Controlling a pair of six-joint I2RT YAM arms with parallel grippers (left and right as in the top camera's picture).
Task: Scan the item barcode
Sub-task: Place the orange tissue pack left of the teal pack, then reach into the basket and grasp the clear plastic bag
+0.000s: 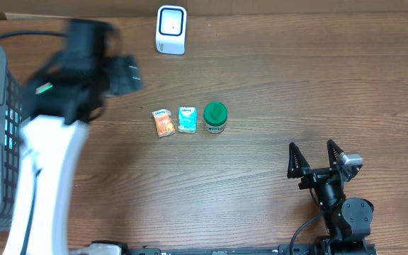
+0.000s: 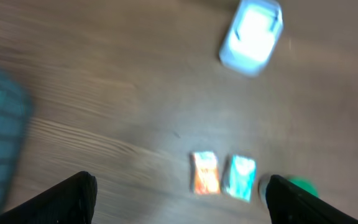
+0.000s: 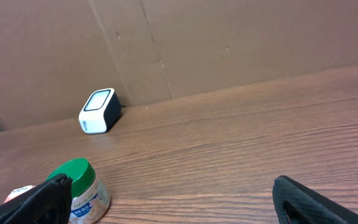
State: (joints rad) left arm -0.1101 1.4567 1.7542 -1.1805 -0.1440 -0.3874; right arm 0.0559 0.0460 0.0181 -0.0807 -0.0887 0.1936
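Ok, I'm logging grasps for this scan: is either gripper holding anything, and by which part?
Nothing is held. The left gripper and the right gripper both stand open, with nothing between their fingers.

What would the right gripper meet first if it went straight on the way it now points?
From the right gripper, likely bare table, then the cardboard wall; the jar sits left of that line.

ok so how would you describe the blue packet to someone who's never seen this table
Find the white scanner at the far edge of the wooden table. Nearer the robot from it, three small items lie in a row. The blue packet is the middle one, with an orange packet on one side and a green-lidded jar on the other.
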